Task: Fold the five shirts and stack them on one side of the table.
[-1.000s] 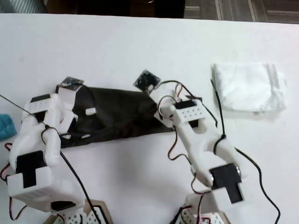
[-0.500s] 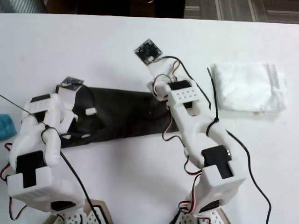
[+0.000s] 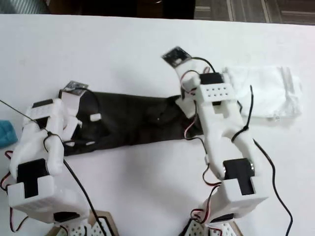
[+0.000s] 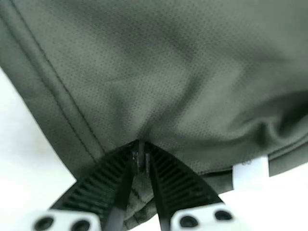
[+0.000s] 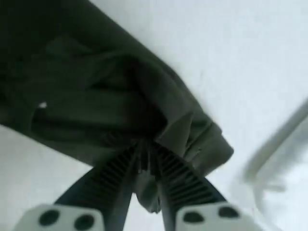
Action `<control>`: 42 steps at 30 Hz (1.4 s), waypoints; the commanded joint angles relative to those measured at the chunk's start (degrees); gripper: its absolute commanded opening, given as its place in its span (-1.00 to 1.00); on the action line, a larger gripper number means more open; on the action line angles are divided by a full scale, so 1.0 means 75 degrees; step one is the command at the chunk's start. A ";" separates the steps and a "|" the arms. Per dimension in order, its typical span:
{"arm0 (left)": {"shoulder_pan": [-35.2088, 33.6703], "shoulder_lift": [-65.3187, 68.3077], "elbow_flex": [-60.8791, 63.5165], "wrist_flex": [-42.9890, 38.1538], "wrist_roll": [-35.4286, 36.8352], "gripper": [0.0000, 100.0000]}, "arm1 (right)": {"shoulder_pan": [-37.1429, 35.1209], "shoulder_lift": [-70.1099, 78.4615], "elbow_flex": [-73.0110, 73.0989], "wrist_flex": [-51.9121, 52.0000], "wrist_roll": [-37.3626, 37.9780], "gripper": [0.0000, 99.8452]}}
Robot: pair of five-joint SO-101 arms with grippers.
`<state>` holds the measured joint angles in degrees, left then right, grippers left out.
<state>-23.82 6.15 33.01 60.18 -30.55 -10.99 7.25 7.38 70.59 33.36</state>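
A dark shirt (image 3: 130, 123) lies stretched in a long band across the middle of the white table (image 3: 147, 49). My left gripper (image 3: 74, 115) is shut on its left end; the left wrist view shows the dark shirt (image 4: 183, 72) pinched between the tips of my left gripper (image 4: 140, 161). My right gripper (image 3: 189, 105) is shut on the shirt's right end, and the right wrist view has the bunched dark shirt (image 5: 96, 91) caught in my right gripper (image 5: 144, 161). A folded white shirt (image 3: 268, 91) lies at the right side of the table, close to the right arm.
A small blue thing (image 3: 6, 132) shows at the left edge of the table. Wires hang off both arms. The far half of the table is bare, and its far edge runs along the top of the high view.
My right gripper has moved to the right with the shirt's end, toward the white shirt, pulling the dark band longer. The left arm has kept still.
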 commanded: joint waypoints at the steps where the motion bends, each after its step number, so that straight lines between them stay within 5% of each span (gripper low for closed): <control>1: -0.0223 0.0000 0.0018 -0.0176 -0.0047 -0.95 | 0.0088 -0.0322 -0.0340 0.0862 0.0949 -0.96; 10: -0.0223 0.0000 0.0018 -0.0176 -0.0047 -0.95 | -0.0135 0.1284 -0.0375 -0.0053 0.1360 -0.96; 17: -0.0223 0.0000 0.0018 -0.0176 -0.0047 -0.95 | -0.0369 0.1530 -0.1266 -0.0744 -0.0234 -0.96; 26: -0.0223 0.0000 0.0006 -0.0176 -0.0047 -0.95 | -0.1201 0.1553 -0.1489 -0.1612 -0.0281 -0.96; 42: -0.0223 0.0000 0.0006 -0.0176 -0.0047 -0.95 | -0.0920 0.1377 -0.1524 0.0334 -0.0223 -0.96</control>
<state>-23.82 6.15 33.01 60.18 -30.55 -18.02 19.12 -1.23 70.51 31.69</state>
